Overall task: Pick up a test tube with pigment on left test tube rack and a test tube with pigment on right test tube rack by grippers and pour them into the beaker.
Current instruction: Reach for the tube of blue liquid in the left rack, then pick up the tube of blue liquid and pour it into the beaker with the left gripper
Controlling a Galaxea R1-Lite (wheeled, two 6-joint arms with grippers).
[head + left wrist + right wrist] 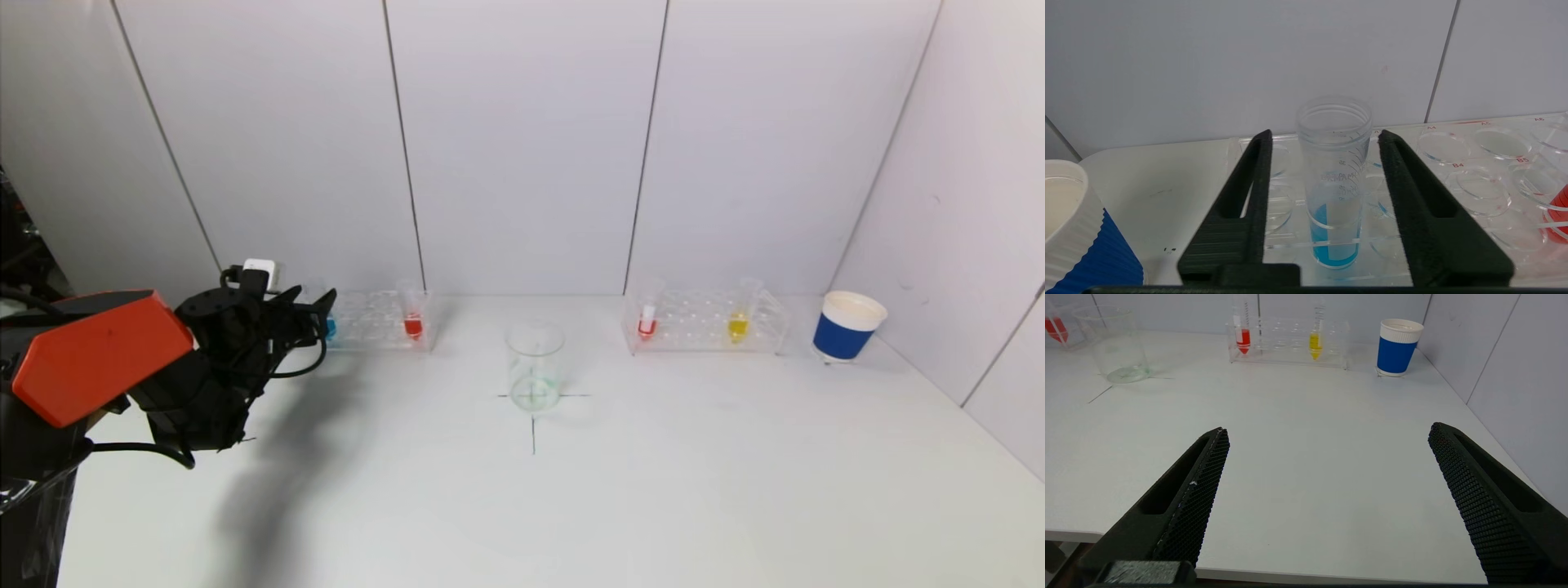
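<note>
Left gripper straddles the blue-pigment tube in the left rack, fingers apart on either side with gaps showing, frame centre, while the right gripper hangs wide open, well above the table's near edge.

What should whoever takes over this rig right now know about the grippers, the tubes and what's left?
Left gripper: at the left rack, fingers straddling the blue tube, visible gaps either side, no grip yet.
Right gripper: open, well above the near table edge, holding nothing.
Red tube also in left rack; red-tipped tube and yellow tube in right rack.
Beaker centred on the cross mark, no pigment evident.
Done: approach to blue tube. Left: grasp, lift, pour; then a right-rack tube.
</note>
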